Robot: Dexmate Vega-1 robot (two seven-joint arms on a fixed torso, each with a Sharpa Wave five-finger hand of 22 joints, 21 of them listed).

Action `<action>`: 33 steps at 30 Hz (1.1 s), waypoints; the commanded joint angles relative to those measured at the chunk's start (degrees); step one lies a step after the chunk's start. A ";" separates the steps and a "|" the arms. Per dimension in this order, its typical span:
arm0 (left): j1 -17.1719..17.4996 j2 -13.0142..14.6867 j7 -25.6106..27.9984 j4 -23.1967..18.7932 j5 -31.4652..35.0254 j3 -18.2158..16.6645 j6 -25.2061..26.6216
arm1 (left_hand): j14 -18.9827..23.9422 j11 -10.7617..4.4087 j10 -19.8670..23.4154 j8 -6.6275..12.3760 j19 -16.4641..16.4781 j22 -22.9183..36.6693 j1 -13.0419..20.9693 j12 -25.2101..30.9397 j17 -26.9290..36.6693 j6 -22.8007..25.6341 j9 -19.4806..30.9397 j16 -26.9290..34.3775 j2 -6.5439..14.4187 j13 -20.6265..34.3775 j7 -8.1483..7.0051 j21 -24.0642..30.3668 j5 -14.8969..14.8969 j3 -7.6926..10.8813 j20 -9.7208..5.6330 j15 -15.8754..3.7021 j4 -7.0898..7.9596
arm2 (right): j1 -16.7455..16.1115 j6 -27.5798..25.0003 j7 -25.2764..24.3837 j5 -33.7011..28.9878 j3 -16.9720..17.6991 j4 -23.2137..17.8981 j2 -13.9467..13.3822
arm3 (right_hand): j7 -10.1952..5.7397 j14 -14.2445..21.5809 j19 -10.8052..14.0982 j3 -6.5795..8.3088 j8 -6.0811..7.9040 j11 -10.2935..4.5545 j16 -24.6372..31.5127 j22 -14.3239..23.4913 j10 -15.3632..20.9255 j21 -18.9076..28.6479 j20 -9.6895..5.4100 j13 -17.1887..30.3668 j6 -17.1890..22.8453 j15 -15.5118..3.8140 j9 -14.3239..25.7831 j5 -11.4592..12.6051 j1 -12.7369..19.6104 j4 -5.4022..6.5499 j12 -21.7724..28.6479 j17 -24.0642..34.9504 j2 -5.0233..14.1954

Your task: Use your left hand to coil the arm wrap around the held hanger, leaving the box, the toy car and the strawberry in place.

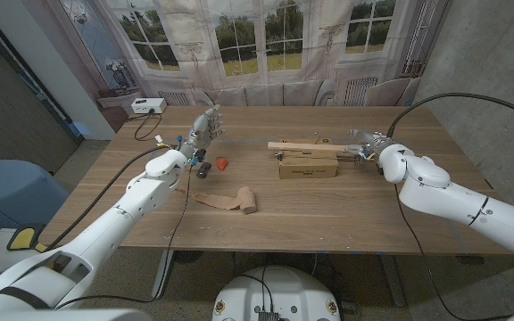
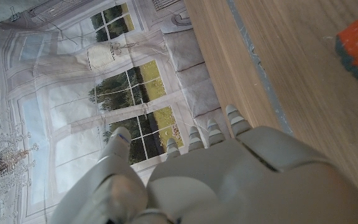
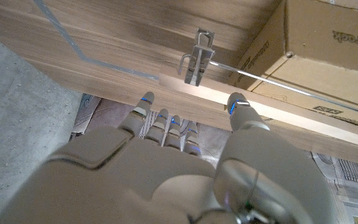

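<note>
On the wooden table [image 1: 328, 214] a cardboard box [image 1: 309, 167] lies near the middle, and I use it as the landmark. A wooden hanger [image 1: 306, 147] with a metal clip bar lies along the top of the box, and its right end reaches out beyond the box toward the right hand [image 1: 370, 145]. The right hand is open around this end: in the right wrist view the fingers [image 3: 145, 104] and the thumb are on the two sides of the wooden bar [image 3: 278, 118], next to a metal clip [image 3: 197, 59]. The tan arm wrap [image 1: 230, 201] lies on the table in front of the box and to its left, partly unrolled, with the rolled end nearer to the box. The strawberry [image 1: 223, 162] lies left of the box, and the small toy car [image 1: 202, 168] is just to the left of it on the same side. The left hand [image 1: 202, 130] is raised above the toy car, left of the box, with fingers apart and nothing in it.
</note>
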 commanded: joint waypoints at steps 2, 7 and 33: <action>0.12 -0.14 -0.04 0.16 -0.24 -0.24 -0.36 | 0.34 0.08 -0.17 -0.07 0.28 0.24 -0.38 -0.30 0.18 0.21 0.06 -0.03 0.11 0.31 -0.27 -0.16 0.23 0.21 0.37 0.32 0.31 | 3.74 -2.00 4.86 -4.64 -4.62 2.22 1.01 | -0.22 -0.05 0.09 0.64 -0.02 0.08 0.10 0.13 -0.10 -0.15 0.33 0.09 -0.65 -0.36 0.18 0.59 0.50 0.08 0.00 -0.01 -0.13; 0.18 -0.29 -0.13 0.40 -0.38 -0.29 -0.56 | 0.36 0.04 -0.17 -0.08 0.29 0.25 -0.44 -0.32 0.19 0.23 0.06 -0.05 0.10 0.31 -0.24 -0.17 0.24 0.20 0.37 0.34 0.33 | 4.83 -2.05 6.10 -6.60 -6.01 3.46 1.88 | -0.33 -0.24 0.14 0.80 -0.05 0.05 0.03 0.14 -0.29 -0.14 0.24 0.10 -1.12 -0.49 0.19 0.60 0.82 0.12 -0.01 0.00 -0.28; 2.17 0.37 0.94 -0.80 -1.19 -1.20 -0.50 | 0.45 -0.06 -0.12 -0.17 0.44 0.27 -0.86 -0.42 0.24 0.23 0.06 -0.14 0.07 0.34 -0.23 -0.21 0.30 0.08 0.36 0.42 0.54 | 11.85 -2.00 15.12 -20.01 -13.77 12.36 8.94 | -0.49 -2.27 0.10 4.19 0.30 -1.41 -0.41 0.10 -3.94 -0.28 -0.60 0.19 -4.58 -1.94 0.22 0.97 7.35 -0.28 -0.45 0.03 0.16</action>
